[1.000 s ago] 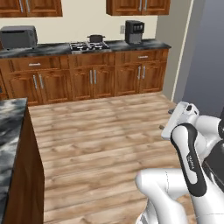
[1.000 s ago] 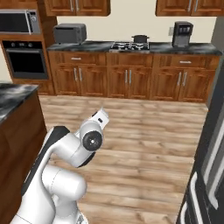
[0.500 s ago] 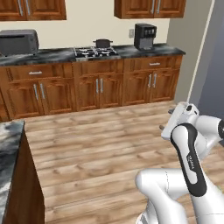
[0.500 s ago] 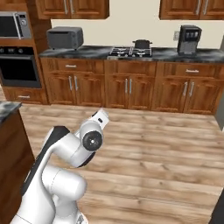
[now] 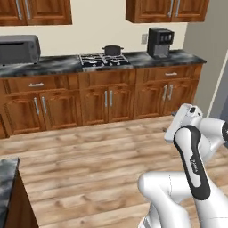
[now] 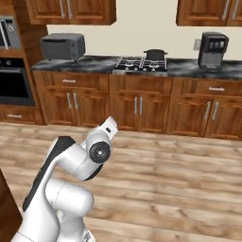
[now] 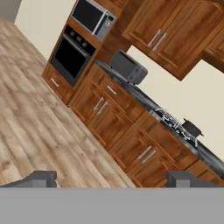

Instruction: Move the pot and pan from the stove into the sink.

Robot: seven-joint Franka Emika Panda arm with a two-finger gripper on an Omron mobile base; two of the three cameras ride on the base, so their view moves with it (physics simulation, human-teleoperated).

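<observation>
Item: round black two-handled cooking pot [image 5: 112,49] with lid. It is sitting on the rear right burner of the black gas cooktop with black grates [image 5: 103,59], which is set into the black-and-grey marbled countertop [image 5: 53,66] along the far wall. In the right base view the same pot [image 6: 155,54] is standing at the right rear of the stove [image 6: 141,63]; in the hand view it [image 7: 191,128] is appearing small, toward the lower right.

Item: shallow long-handled pan. Cannot be made out on the grates at this range.

Item: sink. No basin or faucet can be picked out on this run of counter.

Item: two-finger gripper [image 7: 111,178] on the white arm. Its dark finger tips are standing wide apart at the bottom of the hand view, with nothing between them; it is holding nothing.

Governing relation: the pot is lying well apart from the gripper, ahead across the plank wooden floor [image 5: 89,151] and above the brown wooden base cabinets [image 5: 107,100]. The arm is folded close over its base, so the hand is nowhere near the cooktop. Judged from this, closing that gap calls for the base to drive forward before any reach.

Neighbouring fixtures: grey toaster oven [image 5: 18,49] left of the stove, black coffee machine [image 5: 159,42] right of it, built-in wall oven [image 7: 71,56] further left.
</observation>
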